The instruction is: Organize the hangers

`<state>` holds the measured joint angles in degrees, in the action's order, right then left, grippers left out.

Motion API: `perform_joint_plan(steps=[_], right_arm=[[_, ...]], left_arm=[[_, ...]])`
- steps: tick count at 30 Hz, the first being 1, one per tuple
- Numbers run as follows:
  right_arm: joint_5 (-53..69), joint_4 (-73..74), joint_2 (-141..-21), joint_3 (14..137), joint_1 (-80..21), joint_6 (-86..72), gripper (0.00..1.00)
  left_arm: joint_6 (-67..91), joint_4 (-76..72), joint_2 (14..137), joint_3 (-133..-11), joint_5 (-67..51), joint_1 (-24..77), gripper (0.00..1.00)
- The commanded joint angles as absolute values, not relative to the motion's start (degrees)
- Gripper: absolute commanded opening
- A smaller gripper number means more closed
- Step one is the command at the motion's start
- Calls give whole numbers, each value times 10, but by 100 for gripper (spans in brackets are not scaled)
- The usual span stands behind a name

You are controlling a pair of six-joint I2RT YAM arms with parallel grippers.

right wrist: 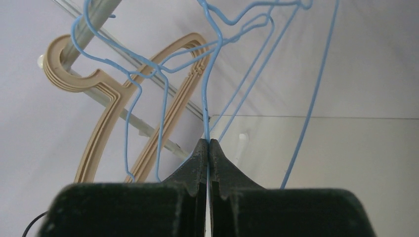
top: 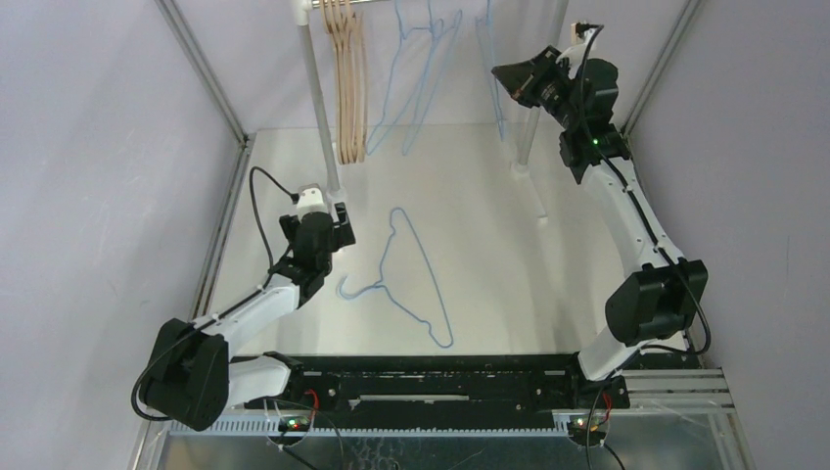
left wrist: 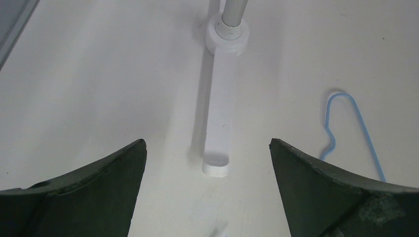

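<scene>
One light-blue wire hanger [top: 431, 286] lies flat on the white table, one shoulder end off to the right in the left wrist view. My left gripper [top: 345, 227] hovers low just left of it, open and holding nothing, with its fingers [left wrist: 99, 187] spread wide [left wrist: 207, 143] over the rail's white foot. Several tan wooden hangers [top: 347, 88] hang on the rail at the back left [right wrist: 99, 128], and blue wire hangers [top: 416, 88] hang beside them [right wrist: 143, 89]. My right gripper [top: 501, 72] is raised by the rail, shut [right wrist: 207, 143] on the wire of another blue hanger [right wrist: 206, 98].
The silver rail's left pole [top: 323, 117] stands just behind my left gripper, with its white foot [left wrist: 217, 148] and joint [left wrist: 228, 34] right below the fingers. The right pole [top: 529, 137] stands near my right arm. Frame posts and lilac walls close in both sides.
</scene>
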<state>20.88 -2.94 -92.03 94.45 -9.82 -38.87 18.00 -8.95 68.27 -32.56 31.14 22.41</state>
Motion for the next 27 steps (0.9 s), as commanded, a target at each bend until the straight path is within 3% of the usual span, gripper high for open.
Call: perform_joint_plan(steps=[1, 16, 17, 20, 22, 27], right_arm=[[213, -47, -919, 982, -118, -370, 0], [234, 44, -995, 1055, -205, -308, 0], [229, 41, -992, 1046, -204, -308, 12], [184, 35, -963, 1006, -203, -295, 71], [165, 27, -939, 977, -203, -267, 97], [100, 28, -860, 901, -202, -209, 100]], left_arm=[[184, -117, 686, -333, 312, 222, 99], [184, -115, 678, -331, 309, 222, 99], [184, -114, 678, -332, 309, 222, 99], [184, -115, 678, -332, 307, 222, 99], [184, -114, 678, -332, 307, 222, 99], [186, -114, 680, -333, 306, 222, 99]])
